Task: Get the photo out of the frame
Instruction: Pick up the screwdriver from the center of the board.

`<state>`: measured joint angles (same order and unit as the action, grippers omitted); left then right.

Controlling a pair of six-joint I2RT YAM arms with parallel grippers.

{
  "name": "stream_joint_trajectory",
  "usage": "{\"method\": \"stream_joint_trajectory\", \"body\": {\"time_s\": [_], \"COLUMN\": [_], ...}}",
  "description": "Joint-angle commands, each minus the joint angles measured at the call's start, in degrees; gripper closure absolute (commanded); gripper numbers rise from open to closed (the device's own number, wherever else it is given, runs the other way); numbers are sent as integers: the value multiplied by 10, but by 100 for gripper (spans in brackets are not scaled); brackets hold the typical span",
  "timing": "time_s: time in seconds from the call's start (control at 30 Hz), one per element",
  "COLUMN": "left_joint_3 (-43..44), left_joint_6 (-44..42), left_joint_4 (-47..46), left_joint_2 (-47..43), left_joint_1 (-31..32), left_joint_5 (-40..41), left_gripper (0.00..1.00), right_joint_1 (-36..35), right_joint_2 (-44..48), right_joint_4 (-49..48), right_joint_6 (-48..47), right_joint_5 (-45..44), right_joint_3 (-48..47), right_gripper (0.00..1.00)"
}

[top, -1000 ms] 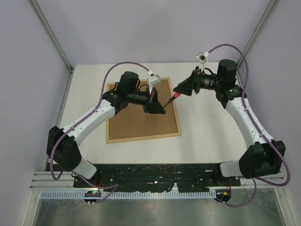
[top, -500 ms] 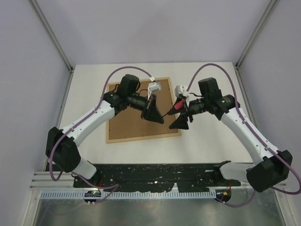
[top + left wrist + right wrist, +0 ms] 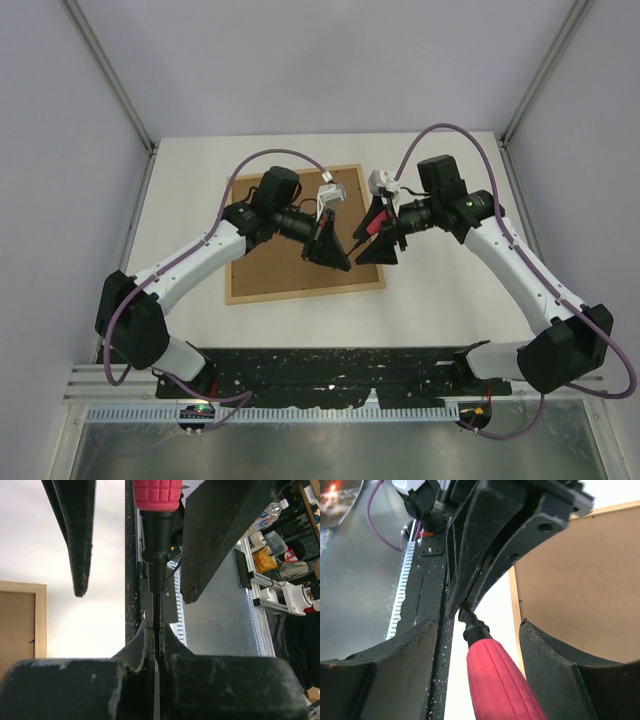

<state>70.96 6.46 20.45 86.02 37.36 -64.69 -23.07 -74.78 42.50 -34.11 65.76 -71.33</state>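
The frame (image 3: 270, 268) lies back-up on the white table (image 3: 440, 300), its brown fibreboard facing my overhead camera inside a border of pale wood strips. The photo is hidden from me in every view. Above the frame's right edge, the two arms meet over a red-handled screwdriver (image 3: 372, 226). The left gripper (image 3: 345, 255) has its jaws pressed tight on the tool's thin metal shaft, which shows plainly in its own wrist view, where the pads (image 3: 145, 640) close on the steel just below the black collar. The right gripper (image 3: 378, 240) stands wide open with one finger (image 3: 555, 665) on either side of the red handle (image 3: 500, 680), and there is a visible gap on both sides. A corner of the frame (image 3: 20, 620) shows at the left of the left wrist view.
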Motion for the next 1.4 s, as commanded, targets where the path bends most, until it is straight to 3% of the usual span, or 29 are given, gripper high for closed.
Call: {"method": "stream_joint_trajectory", "body": {"time_s": [0.0,0.2,0.5,0.63,0.8,0.93,1.07,1.13,1.2,1.37], "left_joint_3": [-6,0,3,1,1,3,3,2,1,5], "left_joint_6": [5,14,9,8,8,7,7,6,6,3], "left_joint_4": [-30,-36,-30,-30,-30,-27,-28,-29,-29,-24], "left_joint_2": [-30,-22,-16,-18,-20,-17,-16,-19,-19,-29], "left_joint_1": [7,7,7,7,6,5,5,5,3,-8], "left_joint_5": [-11,-12,-16,-13,-7,3,3,4,4,12], "left_gripper": [100,100,100,100,100,100,100,100,100,100], "right_joint_1": [18,5,-5,0,6,-20,-26,-27,-27,-26], "right_joint_2": [-14,-44,-87,-135,-156,-143,-118,-111,-106,-90], "right_joint_4": [0,51,122,199,239,220,137,112,97,53], "right_joint_6": [14,-18,-77,-108,-113,-93,-31,-11,5,38], "right_joint_5": [60,60,-8,13,104,84,65,54,48,31], "right_joint_3": [-49,-66,-114,-158,-165,-144,-97,-85,-79,-51], "right_gripper": [32,38,29,28,28,32,47,62,90,92]}}
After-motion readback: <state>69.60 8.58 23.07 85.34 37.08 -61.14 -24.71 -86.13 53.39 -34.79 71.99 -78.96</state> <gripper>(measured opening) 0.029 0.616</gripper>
